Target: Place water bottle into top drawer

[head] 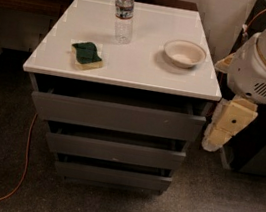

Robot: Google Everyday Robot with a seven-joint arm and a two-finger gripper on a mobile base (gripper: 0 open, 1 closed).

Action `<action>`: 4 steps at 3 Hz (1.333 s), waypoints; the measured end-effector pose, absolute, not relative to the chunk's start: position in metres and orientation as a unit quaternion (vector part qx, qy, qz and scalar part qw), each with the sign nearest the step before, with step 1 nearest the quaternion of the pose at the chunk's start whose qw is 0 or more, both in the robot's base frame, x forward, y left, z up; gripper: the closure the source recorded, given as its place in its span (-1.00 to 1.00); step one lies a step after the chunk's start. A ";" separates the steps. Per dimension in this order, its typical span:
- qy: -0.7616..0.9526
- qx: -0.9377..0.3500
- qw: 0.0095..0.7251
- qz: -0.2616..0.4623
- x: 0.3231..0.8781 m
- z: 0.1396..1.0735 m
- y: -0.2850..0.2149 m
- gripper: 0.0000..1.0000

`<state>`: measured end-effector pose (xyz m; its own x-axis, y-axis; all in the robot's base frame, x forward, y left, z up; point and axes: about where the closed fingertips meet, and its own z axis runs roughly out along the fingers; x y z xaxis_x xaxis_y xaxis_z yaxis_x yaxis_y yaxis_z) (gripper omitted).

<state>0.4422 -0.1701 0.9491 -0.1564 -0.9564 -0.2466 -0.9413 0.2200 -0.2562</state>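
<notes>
Bottle (123, 12) stands upright at back of counter (129, 67), well apart from gripper (219, 132), which hangs off counter's right side, beside top drawer (116, 116). Gripper's spread fully open. Drawer is partly out w/ dark interior; arm cut off top right.

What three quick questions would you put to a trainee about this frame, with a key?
1. True or false: the water bottle stands upright on the white top.
2. Where is the tool? A gripping the bottle; B hanging low beside the cabinet, at the right of the view; C inside a drawer.
3. Name the green item left of the bowl.
Key: 1 true; 2 B; 3 the sponge.
</notes>
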 end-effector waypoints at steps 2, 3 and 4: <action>0.700 -0.686 0.198 0.002 0.444 0.878 -0.138 -1.00; 0.676 -0.704 0.218 0.010 0.447 0.854 -0.123 -1.00; 0.652 -0.718 0.243 0.022 0.450 0.838 -0.103 -1.00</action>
<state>0.4495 -0.1031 0.8375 0.1481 -0.9253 -0.3490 -0.9472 -0.0311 -0.3193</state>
